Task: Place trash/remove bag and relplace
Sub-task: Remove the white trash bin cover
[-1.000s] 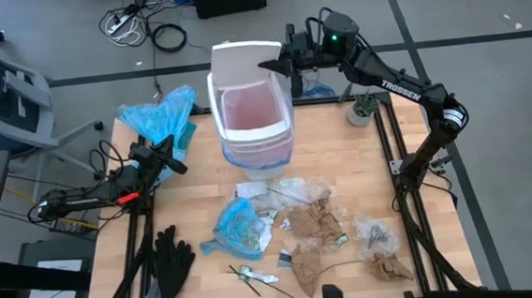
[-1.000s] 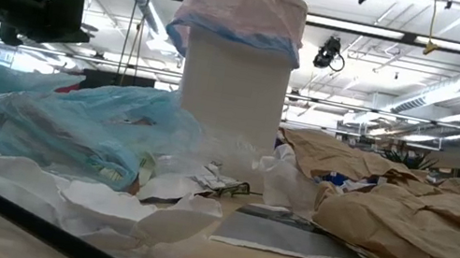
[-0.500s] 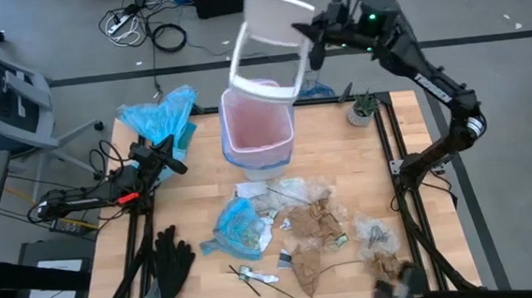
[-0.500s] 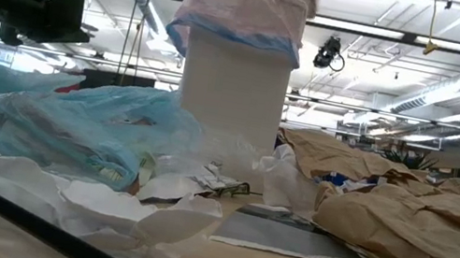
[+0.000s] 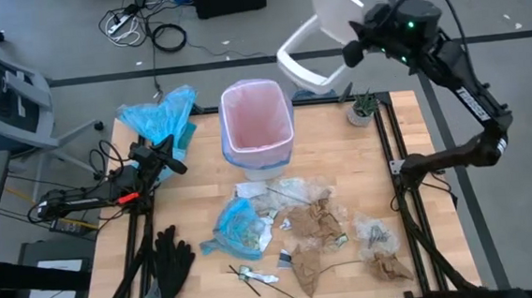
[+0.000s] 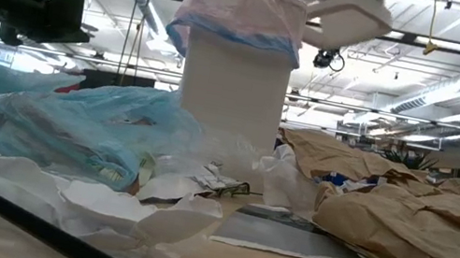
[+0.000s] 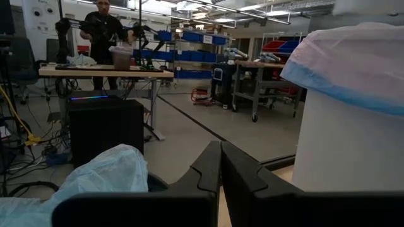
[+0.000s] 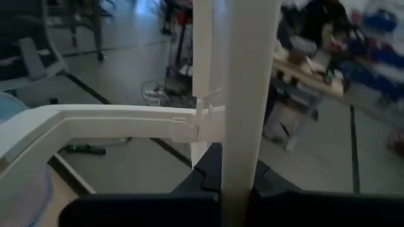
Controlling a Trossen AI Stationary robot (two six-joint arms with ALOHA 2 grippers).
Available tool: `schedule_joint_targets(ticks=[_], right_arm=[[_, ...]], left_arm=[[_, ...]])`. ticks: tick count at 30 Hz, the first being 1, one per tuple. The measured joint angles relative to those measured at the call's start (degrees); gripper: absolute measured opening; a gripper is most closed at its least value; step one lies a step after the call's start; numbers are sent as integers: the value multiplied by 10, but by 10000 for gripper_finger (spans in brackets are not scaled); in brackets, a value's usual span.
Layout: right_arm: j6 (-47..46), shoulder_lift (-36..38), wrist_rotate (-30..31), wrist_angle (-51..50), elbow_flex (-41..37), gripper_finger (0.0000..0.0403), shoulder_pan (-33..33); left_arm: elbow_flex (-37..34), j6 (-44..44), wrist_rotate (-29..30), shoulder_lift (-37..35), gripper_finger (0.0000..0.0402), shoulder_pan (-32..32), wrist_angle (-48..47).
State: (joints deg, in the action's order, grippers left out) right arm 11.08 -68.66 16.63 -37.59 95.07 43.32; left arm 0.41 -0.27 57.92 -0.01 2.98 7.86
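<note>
Left gripper [image 5: 175,161] is held well above the table's [image 5: 341,153] left edge, beside the light-blue plastic bag [image 5: 157,114], and I see its jaws pressed together on nothing in the left wrist view. It waits; the bin [image 5: 257,129] lies to its right, near but apart.

Centre of the table: the bin stands upright at the rear edge, its mouth open upward, the bag [image 5: 256,121] lining it with the pink film folded over the rim and a blue band below. The trash [image 5: 314,225] lies on the table in front of the bin, spread toward the right front corner: brown paper, clear film, small wrappers, a thin black utensil. None of it is in the bin yet, as far as I can see.

Right gripper [image 5: 353,51] is raised beyond the table's rear right corner, jaws clamped on the white bin lid [image 5: 319,34], which hangs tilted, clear of the bin and to its right. The lid's edge runs upright between the jaws in the right wrist view.

My judgement: the lid must be set down first, and the open bin rim is nearer the left arm. Bare table right of the bin, near the small potted plant [image 5: 363,108], is tight.

I can read no brand, label or writing in these views.
</note>
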Motion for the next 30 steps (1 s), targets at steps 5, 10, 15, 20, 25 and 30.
schedule_joint_targets(ticks=[5, 10, 15, 20, 25, 30], right_arm=[[-56, 84, 44, 7, -112, 4, -7], [-126, 170, 127, 37, -251, 4, -47], [-208, 229, 205, 85, -385, 4, -123], [-268, 237, 352, 143, -492, 4, -217], [-293, 218, 468, 246, -574, 4, -286], [-386, 177, 487, 302, -643, 4, -321]], left_arm=[[0, 0, 0, 0, 21, 0, 0], [0, 0, 0, 0, 21, 0, 0], [0, 0, 0, 0, 21, 0, 0], [0, 0, 0, 0, 21, 0, 0], [0, 0, 0, 0, 21, 0, 0], [0, 0, 0, 0, 21, 0, 0]])
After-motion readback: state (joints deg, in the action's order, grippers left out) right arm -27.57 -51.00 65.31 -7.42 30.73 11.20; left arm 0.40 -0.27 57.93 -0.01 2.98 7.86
